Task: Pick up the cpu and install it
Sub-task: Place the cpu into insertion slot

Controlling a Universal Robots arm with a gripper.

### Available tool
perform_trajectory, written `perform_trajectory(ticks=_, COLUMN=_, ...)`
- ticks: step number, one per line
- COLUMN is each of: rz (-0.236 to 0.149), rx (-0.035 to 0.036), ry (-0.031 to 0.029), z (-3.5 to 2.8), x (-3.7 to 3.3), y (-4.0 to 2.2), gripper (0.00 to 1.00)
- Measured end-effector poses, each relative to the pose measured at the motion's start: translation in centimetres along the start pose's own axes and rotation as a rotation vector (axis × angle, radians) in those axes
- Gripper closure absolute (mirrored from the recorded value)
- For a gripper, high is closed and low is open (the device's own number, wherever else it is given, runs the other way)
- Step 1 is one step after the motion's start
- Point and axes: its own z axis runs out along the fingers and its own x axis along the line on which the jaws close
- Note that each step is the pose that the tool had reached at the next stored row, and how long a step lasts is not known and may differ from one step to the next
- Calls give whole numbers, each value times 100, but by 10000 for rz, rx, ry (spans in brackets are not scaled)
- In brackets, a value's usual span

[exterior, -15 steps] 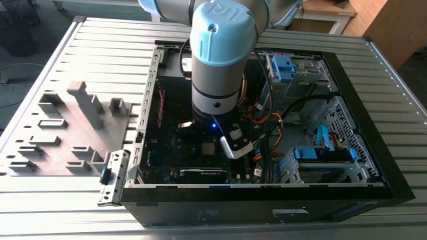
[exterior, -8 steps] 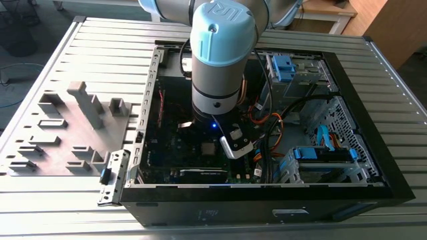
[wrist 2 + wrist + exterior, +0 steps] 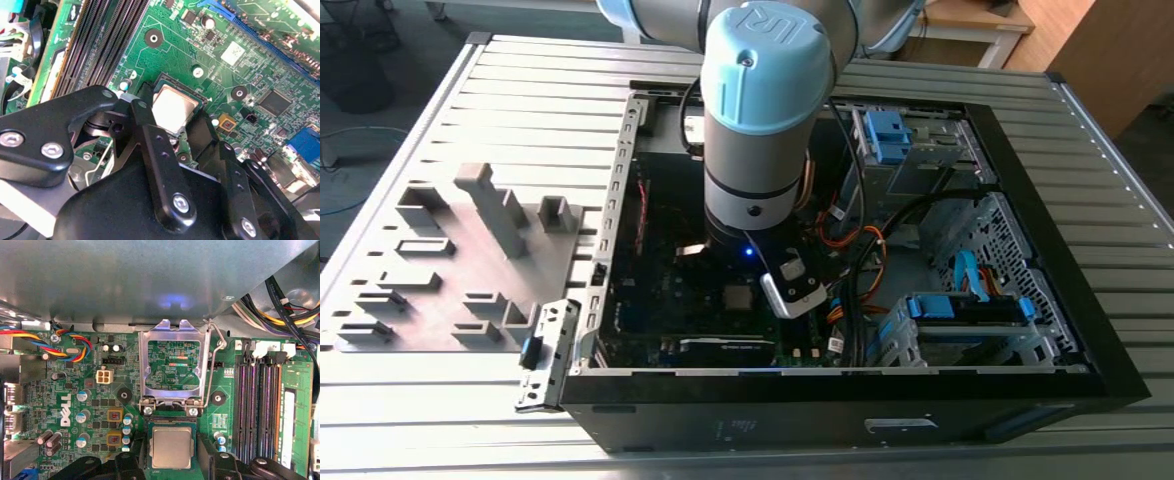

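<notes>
- Silvery-grey metal tops the one cpu, which lies flat in its socket on the green motherboard.
- Two black fingers stand apart, one on either side of the socket. They are spread wider than the chip and grip nothing.
- One metal retention frame stands swung open just beside the socket, with its single wire lever raised alongside.
- Two gold-coloured square parts and one white connector sit on the board near the socket. A bank of dark memory slots runs along the socket's other side.
- One robot arm, grey with a pale blue cap, reaches down into the one open black computer case. Two blue drive carriers show inside the case.
- The case lies on a slatted metal tabletop. One grey tray of moulded blocks rests beside it at the exterior view's left.
- Pale wooden furniture stands beyond the tabletop at the exterior view's right.
</notes>
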Motion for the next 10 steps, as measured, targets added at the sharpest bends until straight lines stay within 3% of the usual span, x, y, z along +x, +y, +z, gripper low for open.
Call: perform_trajectory(ticks=10, rz=2, rx=4, ry=2, z=-1, x=1, y=0, gripper=47)
